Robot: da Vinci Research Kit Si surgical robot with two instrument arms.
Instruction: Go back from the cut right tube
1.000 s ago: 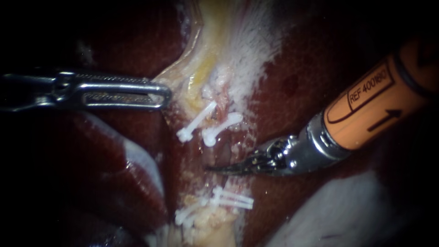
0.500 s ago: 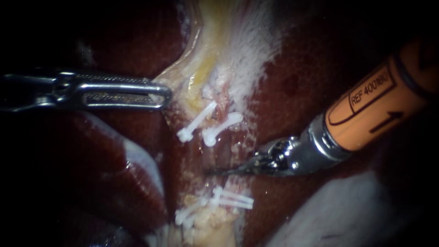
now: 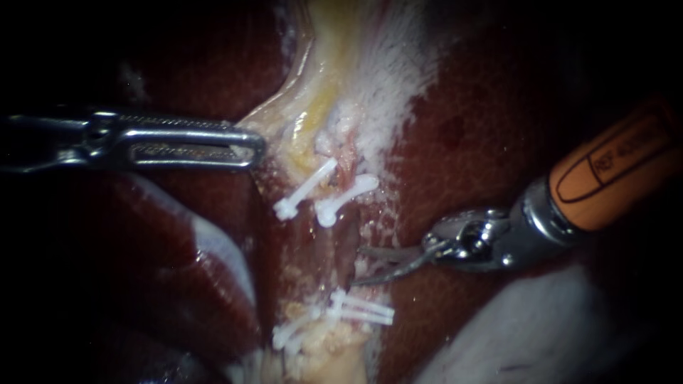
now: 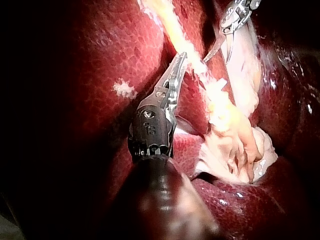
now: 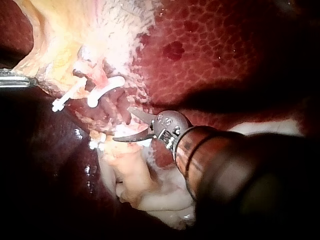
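- Well, main risk: right instrument (image 3: 356, 266) has its blades apart w/ the points facing the cut right tube (image 3: 347, 226). If it backs out at a slant, not straight along its shaft, a point could nick the stump.
- Lower blade point sits near the lower clips (image 3: 363, 309); a dip toward them could snag one & loosen it. Same for the upper clips (image 3: 345, 198) if the tip swings far-ward.
- Liver (image 3: 462, 142) lies directly under the shaft; dragging low on the way out could scrape it.
- Left instrument (image 3: 257, 146) holds the pale yellow tissue (image 3: 313, 114) over to the left. A jerk there w/ blades this close could swing the stump into them or tear the tissue.
- Closing the blades first would lower all of this, I'd judge.
- Right instrument jaws: open, moderate gap, a narrow V; nothing btw them, gripping nothing. Upper point is at or just off the raw edge right of the tube; contact can't be told.
- Left instrument jaws: closed on the edge of the pale yellow tissue, pinched btw them at the tip.
- Cut right tube: mid-scene, in the gap btw upper & lower clips, just left of the blade points.
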